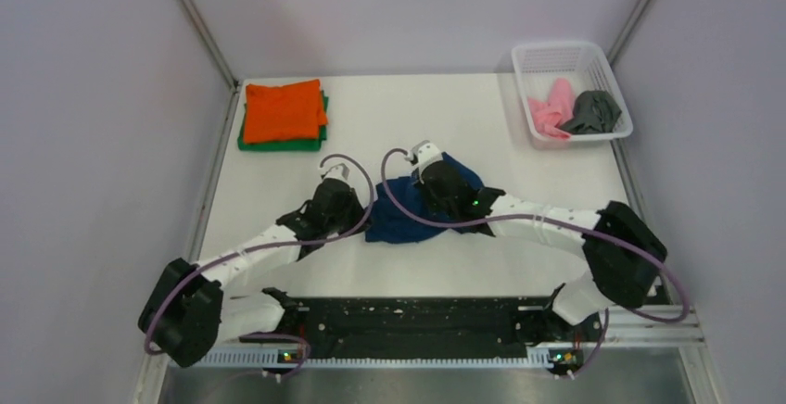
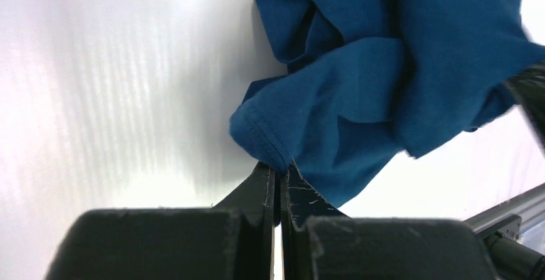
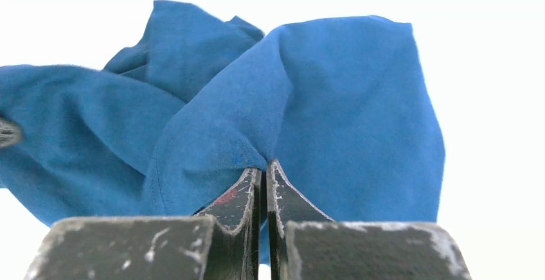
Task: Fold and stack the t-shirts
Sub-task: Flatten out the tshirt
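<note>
The navy blue t-shirt (image 1: pixel 400 214) lies crumpled mid-table between the two arms; its print is hidden. My left gripper (image 2: pixel 281 167) is shut on a hemmed edge of the blue shirt (image 2: pixel 360 87), at its left side in the top view (image 1: pixel 341 174). My right gripper (image 3: pixel 264 164) is shut on a fold of the same shirt (image 3: pixel 308 113), near its middle. A folded orange shirt (image 1: pixel 282 110) lies on a folded green shirt (image 1: pixel 278 143) at the far left. The pink shirt (image 1: pixel 551 110) and the dark grey shirt (image 1: pixel 591 112) lie bunched in the basket.
The white mesh basket (image 1: pixel 575 56) stands at the far right corner. Grey walls and metal rails close in the table (image 1: pixel 408 107) on three sides. The arms' black base rail (image 1: pixel 417 325) runs along the near edge.
</note>
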Action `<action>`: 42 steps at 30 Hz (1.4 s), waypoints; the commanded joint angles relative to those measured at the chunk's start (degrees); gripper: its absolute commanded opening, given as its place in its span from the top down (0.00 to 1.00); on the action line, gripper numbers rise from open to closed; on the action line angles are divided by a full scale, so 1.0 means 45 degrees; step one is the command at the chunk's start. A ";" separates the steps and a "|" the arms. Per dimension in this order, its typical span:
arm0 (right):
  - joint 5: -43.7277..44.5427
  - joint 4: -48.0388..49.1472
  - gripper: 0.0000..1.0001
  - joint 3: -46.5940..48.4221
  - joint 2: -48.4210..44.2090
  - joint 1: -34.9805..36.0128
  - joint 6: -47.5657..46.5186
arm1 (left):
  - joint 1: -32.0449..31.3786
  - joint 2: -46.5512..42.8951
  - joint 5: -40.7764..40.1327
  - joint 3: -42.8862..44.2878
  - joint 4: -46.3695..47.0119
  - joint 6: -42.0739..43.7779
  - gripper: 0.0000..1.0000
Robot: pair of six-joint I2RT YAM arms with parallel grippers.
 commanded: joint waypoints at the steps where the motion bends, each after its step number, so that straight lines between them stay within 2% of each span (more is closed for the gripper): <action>1: 0.3322 0.0785 1.00 -0.0771 -0.3546 0.0044 0.1405 | -0.0055 -0.2384 -0.1702 0.0641 -0.1731 0.0395 1.00; 6: 0.3414 0.0200 1.00 -0.0954 -0.8225 -0.0167 0.2138 | -0.0058 -0.6085 -0.2386 0.2205 -0.3522 0.0911 1.00; 10: 0.1579 -0.1234 1.00 0.0673 -1.0254 -0.0162 0.2264 | -0.0073 -0.8287 -0.2034 0.3832 -0.4092 0.1456 1.00; 13: 0.0285 -0.1935 1.00 0.2226 -1.1124 -0.0169 0.2561 | -0.0069 -0.9412 -0.1397 0.5366 -0.4322 0.1977 1.00; 18: -0.0069 -0.2770 1.00 0.4365 -1.2017 -0.0157 0.2855 | -0.0059 -1.0603 -0.1282 0.7718 -0.5041 0.2424 1.00; 23: -0.0796 -0.3597 1.00 0.5287 -1.2251 -0.0162 0.3100 | -0.0038 -1.1164 -0.1434 0.8425 -0.5117 0.2543 1.00; 26: 0.0081 -0.3687 1.00 0.5303 -1.2242 -0.0158 0.2986 | -0.0037 -1.1011 -0.2869 0.8413 -0.5309 0.2610 1.00; 30: 0.2851 -0.3961 1.00 0.5156 -1.1464 -0.0172 0.2386 | -0.0060 -0.9951 -0.5640 0.7669 -0.5101 0.2725 1.00; 35: 0.9319 -0.3795 1.00 0.4203 -0.8638 -0.0358 0.1968 | -0.0030 -0.6093 -0.9298 0.6989 -0.5286 0.2870 1.00; 36: 0.9579 -0.3792 1.00 0.3878 -0.7908 -0.0716 0.2107 | 0.0050 -0.5055 -1.0369 0.6984 -0.5366 0.2765 1.00; 37: 0.9038 -0.4028 1.00 0.3498 -0.7265 -0.1308 0.2688 | 0.0268 -0.3863 -1.0697 0.7029 -0.5361 0.2747 1.00; 38: 0.7908 -0.4246 1.00 0.3094 -0.6613 -0.2053 0.3337 | 0.0659 -0.2276 -1.0584 0.7145 -0.5348 0.2662 1.00; 40: 0.5290 -0.4002 1.00 0.1950 -0.5178 -0.3678 0.4552 | 0.1747 0.0089 -0.9097 0.7655 -0.5180 0.2609 1.00; 41: 0.4576 -0.3437 0.98 0.1536 -0.4499 -0.4154 0.4730 | 0.2133 0.1306 -0.8833 0.8031 -0.5213 0.2461 0.86; 42: 0.4323 -0.2686 0.82 0.1309 -0.3865 -0.4394 0.4727 | 0.2375 0.2459 -0.9057 0.8655 -0.5508 0.2206 0.56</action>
